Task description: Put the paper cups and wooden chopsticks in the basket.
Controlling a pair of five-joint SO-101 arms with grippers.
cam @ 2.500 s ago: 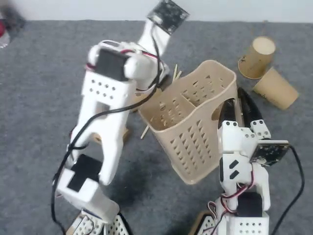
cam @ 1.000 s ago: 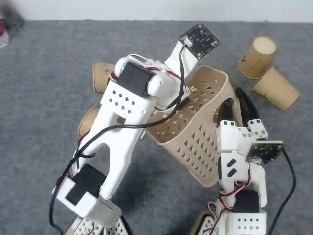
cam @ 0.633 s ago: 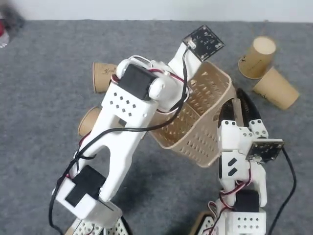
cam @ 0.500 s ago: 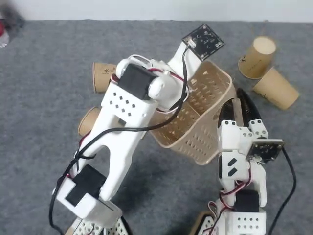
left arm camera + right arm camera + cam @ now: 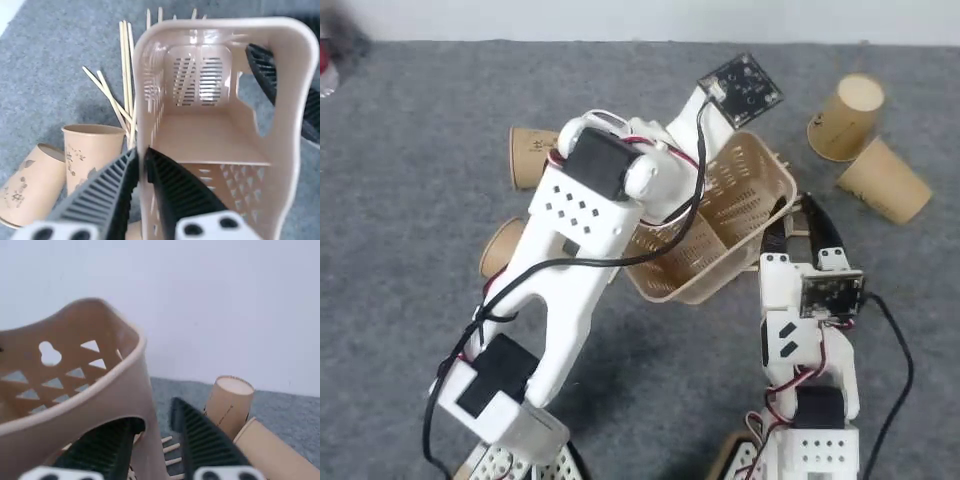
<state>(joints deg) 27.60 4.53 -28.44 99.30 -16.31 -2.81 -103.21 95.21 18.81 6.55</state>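
The beige slotted basket (image 5: 745, 185) hangs tilted between both arms, its mouth toward the left wrist camera. My left gripper (image 5: 142, 156) is shut on the basket's (image 5: 215, 25) near side wall. My right gripper (image 5: 798, 225) stands open astride the opposite wall, one finger inside and one outside, with a small gap showing beside the wall (image 5: 75, 370). Wooden chopsticks (image 5: 125, 65) lie on the grey carpet beside and under the basket. Two paper cups (image 5: 530, 157) (image 5: 500, 245) lie left of it. Two more paper cups (image 5: 845, 117) (image 5: 883, 180) lie at the far right.
The left arm's white links (image 5: 570, 260) cross the middle of the carpet and hide part of the basket. A white wall (image 5: 200, 290) bounds the far edge. Open carpet (image 5: 410, 200) lies at the left.
The left gripper has closed on the basket, which was already held up off the carpet by the right gripper. The right gripper has opened at the basket's far wall.
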